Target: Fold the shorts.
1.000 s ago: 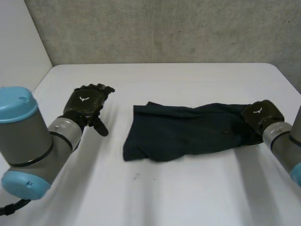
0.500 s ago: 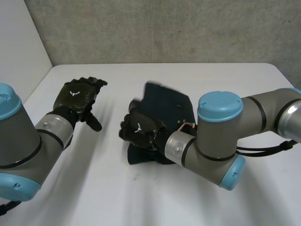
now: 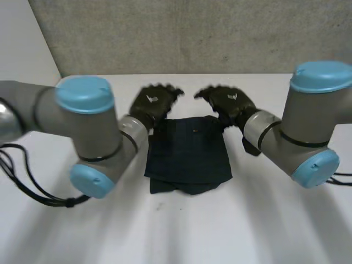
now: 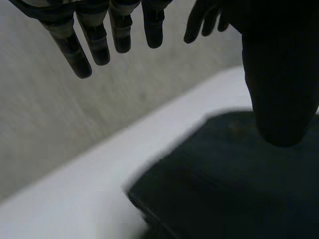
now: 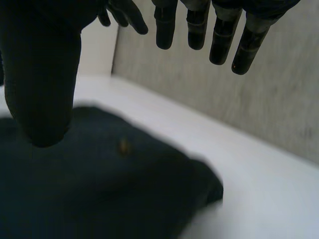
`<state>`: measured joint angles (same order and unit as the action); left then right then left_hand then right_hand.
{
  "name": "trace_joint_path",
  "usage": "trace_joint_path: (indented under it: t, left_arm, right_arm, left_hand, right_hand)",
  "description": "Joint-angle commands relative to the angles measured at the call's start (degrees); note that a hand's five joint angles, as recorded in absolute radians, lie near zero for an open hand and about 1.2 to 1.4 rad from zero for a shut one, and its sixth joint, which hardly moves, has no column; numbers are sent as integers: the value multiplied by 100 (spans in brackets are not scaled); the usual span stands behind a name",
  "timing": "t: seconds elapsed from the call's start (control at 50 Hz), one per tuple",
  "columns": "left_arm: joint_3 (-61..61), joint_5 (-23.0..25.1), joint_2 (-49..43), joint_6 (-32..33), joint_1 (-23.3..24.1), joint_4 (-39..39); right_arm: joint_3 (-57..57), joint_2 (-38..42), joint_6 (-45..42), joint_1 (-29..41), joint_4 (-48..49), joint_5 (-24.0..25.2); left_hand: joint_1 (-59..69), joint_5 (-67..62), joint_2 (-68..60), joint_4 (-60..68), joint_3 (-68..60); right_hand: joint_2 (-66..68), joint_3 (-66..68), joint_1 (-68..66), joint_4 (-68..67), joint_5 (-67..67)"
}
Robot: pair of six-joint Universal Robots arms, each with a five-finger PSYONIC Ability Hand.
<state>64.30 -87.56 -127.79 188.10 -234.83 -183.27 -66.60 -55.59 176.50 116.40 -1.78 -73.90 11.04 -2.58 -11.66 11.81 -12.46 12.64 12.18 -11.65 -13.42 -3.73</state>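
Left robot hand (image 3: 154, 102) is spread wide, fingers (image 4: 94, 42) straight, nothing in its grasp. Right robot hand (image 3: 231, 102) mirrors it, fingers (image 5: 219, 35) straight and empty too. Each hangs at a far corner of the shorts (image 3: 188, 157), well above the cloth. The dark shorts lie folded into a rough square in the middle of the bench (image 3: 275, 220), a lower layer peeking out along their near edge.

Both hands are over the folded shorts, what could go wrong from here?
The left hand and right hand hover open, close together over the far edge of the shorts, so they might bump each other. The bottom layer pokes out unevenly at the near edge; another fold could lock that in.
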Motion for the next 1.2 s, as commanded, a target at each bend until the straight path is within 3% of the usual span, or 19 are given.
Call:
trace_joint_path:
  t: [0.02, 0.1, 0.22, 0.3, 0.44, 0.52, 0.64, 0.78, 1.2]
  left_arm:
    - [-549, -498, -913, 33, 52, 854]
    - [-611, -972, -1151, 69, 34, 1030]
    - [-559, -1017, -1178, 358, 8, 1179]
    - [-488, -999, -1029, 508, 43, 1302]
    - [-251, -956, 332, 499, -10, 1215]
    - [-172, -903, 1220, 499, -378, 1267]
    - [65, -684, 2557, 324, -1389, 1627]
    - [101, -393, 2988, -186, -1715, 2533]
    - [373, -375, 3164, -362, -1671, 2515]
  right_arm:
    - [411, 900, -520, -3, -674, -134]
    - [586, 1260, -599, -3, -894, -309]
    - [631, 1296, -748, -3, -973, -459]
    - [622, 1051, -950, 23, -982, -468]
    - [604, -90, -889, -3, -816, -581]
    - [465, -872, -504, -204, -500, -1221]
    - [165, -1841, -221, -618, -498, -1830]
    - [147, -2167, -239, -768, -1043, -1839]
    - [16, -2316, -441, -768, -1079, -1821]
  left_hand:
    - [187, -32, -125, 110, -45]
    - [187, -32, -125, 110, -45]
    - [153, 1, -92, 77, -11]
    - [36, 119, 26, -41, 107]
    - [-65, 220, 127, -142, 208]
    - [-65, 220, 127, -142, 208]
    - [19, 136, 43, -58, 124]
    - [-48, 203, 110, -125, 191]
    - [-104, 258, 166, -181, 246]
  right_hand:
    - [-264, -218, 165, 342, 373]
    - [-264, -218, 165, 342, 373]
    - [-264, -218, 165, 342, 373]
    - [-264, -218, 165, 342, 373]
    - [-264, -218, 165, 342, 373]
    - [-264, -218, 165, 342, 373]
    - [-264, -218, 165, 342, 373]
    - [-264, -218, 165, 342, 373]
    - [-264, -218, 165, 342, 373]
